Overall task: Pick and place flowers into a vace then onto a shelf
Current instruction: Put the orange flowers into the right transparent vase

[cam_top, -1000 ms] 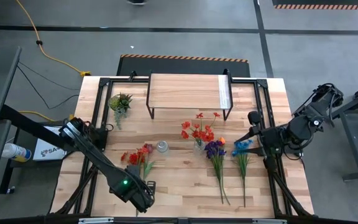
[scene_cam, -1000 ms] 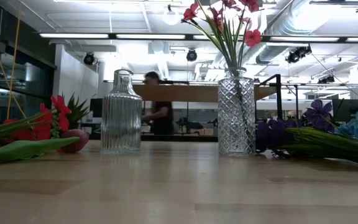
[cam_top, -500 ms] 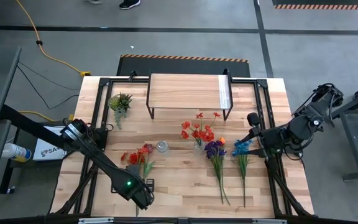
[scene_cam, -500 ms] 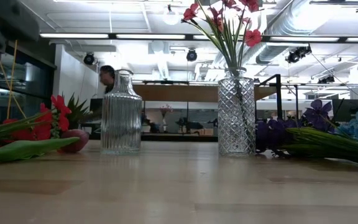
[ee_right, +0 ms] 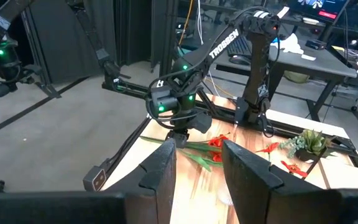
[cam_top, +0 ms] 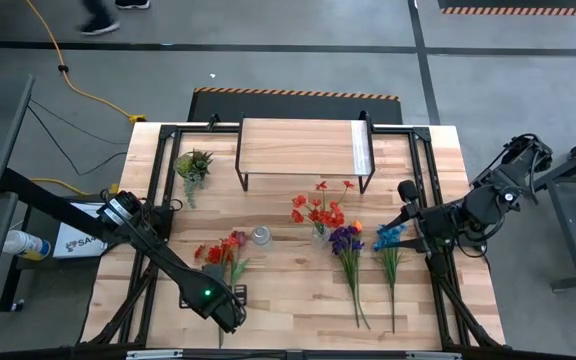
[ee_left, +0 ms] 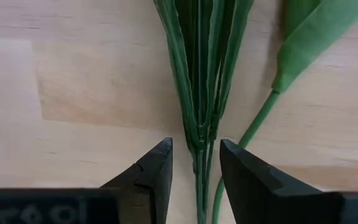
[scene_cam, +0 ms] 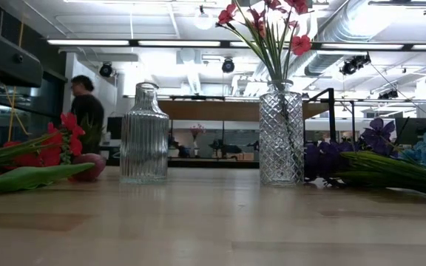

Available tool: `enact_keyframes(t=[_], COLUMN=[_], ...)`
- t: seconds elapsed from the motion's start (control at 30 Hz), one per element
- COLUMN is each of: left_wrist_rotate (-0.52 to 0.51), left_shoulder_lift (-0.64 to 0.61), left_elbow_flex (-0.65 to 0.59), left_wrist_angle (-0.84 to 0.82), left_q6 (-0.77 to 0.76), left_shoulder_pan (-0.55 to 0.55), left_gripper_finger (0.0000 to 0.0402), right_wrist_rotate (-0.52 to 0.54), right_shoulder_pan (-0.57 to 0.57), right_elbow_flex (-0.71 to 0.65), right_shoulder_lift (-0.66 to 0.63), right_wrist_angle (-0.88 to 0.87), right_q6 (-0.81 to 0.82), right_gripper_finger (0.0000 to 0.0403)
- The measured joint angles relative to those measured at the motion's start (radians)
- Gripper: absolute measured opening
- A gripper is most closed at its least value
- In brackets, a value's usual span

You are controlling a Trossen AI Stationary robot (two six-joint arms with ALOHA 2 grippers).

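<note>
A bunch of red flowers (cam_top: 224, 249) lies flat on the table's near left; in the low view its red flowers (scene_cam: 59, 139) show at the left. My left gripper (cam_top: 228, 303) hangs over the bunch's stem end, pointing down. In the left wrist view my left gripper (ee_left: 196, 169) is open, one finger on either side of the green stems (ee_left: 199, 118), with a gap showing. My right gripper (cam_top: 405, 208) waits raised at the right, open (ee_right: 197, 163). A cut-glass vase (scene_cam: 280, 133) holds red flowers. A ribbed vase (scene_cam: 144, 134) stands beside it. The shelf (cam_top: 303, 148) stands at the far side.
Purple flowers (cam_top: 347, 243) and blue flowers (cam_top: 389, 240) lie flat right of the vases. A small potted plant (cam_top: 193, 164) stands at the far left, beside the shelf. A person (scene_cam: 87, 111) walks in the room behind the table. Bare boards lie along the near edge.
My left arm has come down a little over the red bunch's stems and now shows at the low view's upper left. The flowers and vases have stayed in place. A person has walked across the room behind the table.
</note>
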Motion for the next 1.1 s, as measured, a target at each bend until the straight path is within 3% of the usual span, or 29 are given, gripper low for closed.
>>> enact_keyframes(t=[0.5,1.1], left_wrist_rotate=[-0.022,0.041], left_shoulder_lift=[0.000,-0.006], left_elbow_flex=[-0.002,-0.063], left_wrist_angle=[-0.019,0.032], left_q6=[0.038,0.052], left_shoulder_pan=[0.050,0.073], left_gripper_finger=[0.0166,0.0165], right_wrist_rotate=[0.000,0.025], right_shoulder_pan=[0.000,-0.001], right_elbow_flex=[0.000,0.000], right_shoulder_lift=[0.000,0.000], right_wrist_angle=[0.000,0.000], right_q6=[-0.004,-0.002], right_gripper_finger=[0.0122,0.0122])
